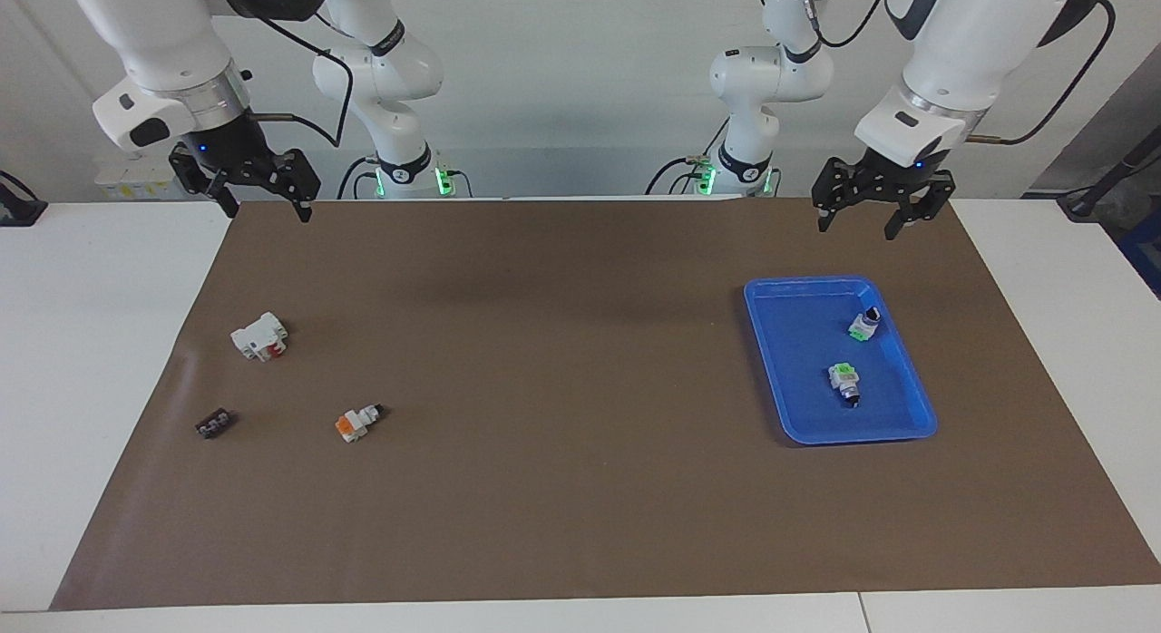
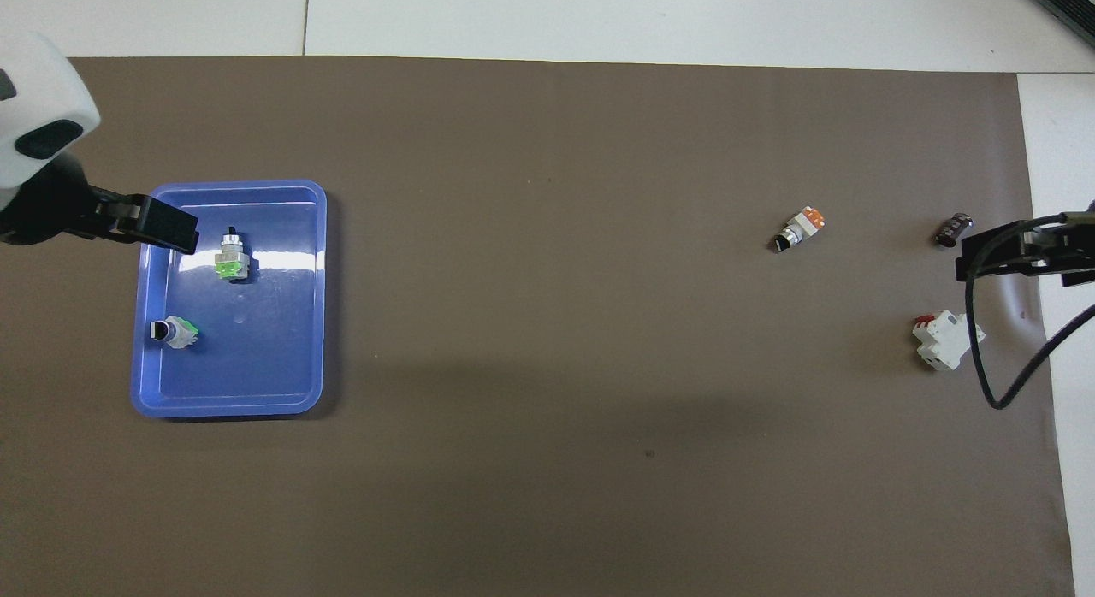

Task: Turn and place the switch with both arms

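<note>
Two green-capped switches lie in the blue tray (image 1: 771,297) toward the left arm's end of the table. The switch (image 1: 863,325) nearer the robots leans by the tray's wall, black knob up; in the overhead view this switch (image 2: 168,331) lies close to the tray's edge. The other switch (image 1: 843,380) (image 2: 231,259) lies mid-tray. My left gripper (image 1: 878,218) hangs open and empty, high over the tray. My right gripper (image 1: 263,202) waits open over the mat at its own end.
An orange-capped switch (image 1: 356,423), a white block with red (image 1: 259,335) and a small dark part (image 1: 213,423) lie on the brown mat toward the right arm's end. Two slimmer arms with green-lit bases (image 1: 405,175) stand at the robots' edge.
</note>
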